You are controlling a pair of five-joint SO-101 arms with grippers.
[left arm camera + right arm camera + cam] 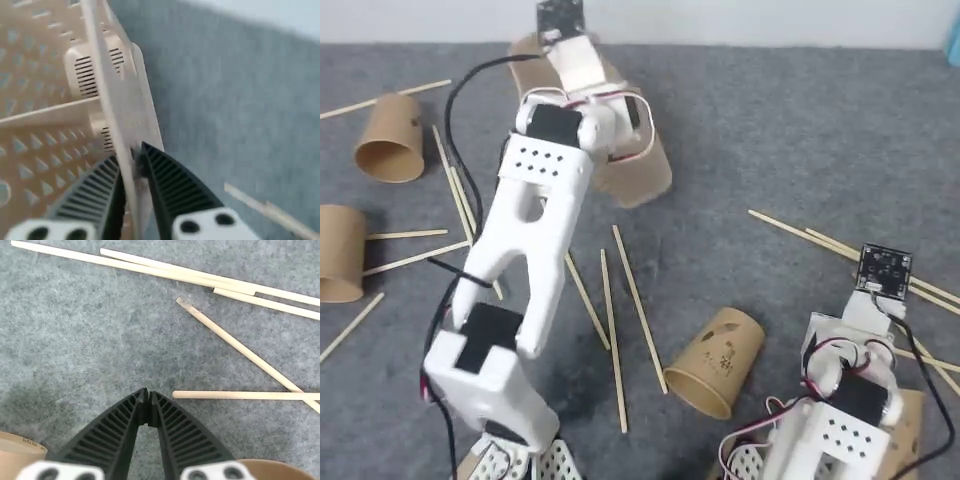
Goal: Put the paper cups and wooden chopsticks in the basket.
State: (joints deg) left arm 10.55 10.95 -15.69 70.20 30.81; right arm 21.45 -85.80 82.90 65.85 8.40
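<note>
The right claw (148,399) hung low over the grey mat (75,340), jaws pressed together with nothing between them. What looked like two cup rims (17,452) (270,467) sat close under it, and loose chopsticks (240,395) lay flat just past its tips, two of them crossing.

Farther out, between the arms, a cup (717,360) lay on its side. More chopsticks (612,330) lay just beside it, some running under the outstretched left arm (525,250). Off to the side were two more cups (340,252) (390,140), both tipped over, with sticks scattered round them, and another bunch (840,245) lay on the mat beyond the right arm.

Farthest off stood the basket (645,172). The left claw (134,152) was closed tight on its wall, and the part of its inside (45,100) that the left wrist view showed was bare lattice.

By that, the job looked hardly begun: every cup and stick in sight was on the mat, none in the basket. The left arm covered the middle sticks and its claw was taken up with the basket. The sticks lay flat, which would likely make them awkward to pinch
</note>
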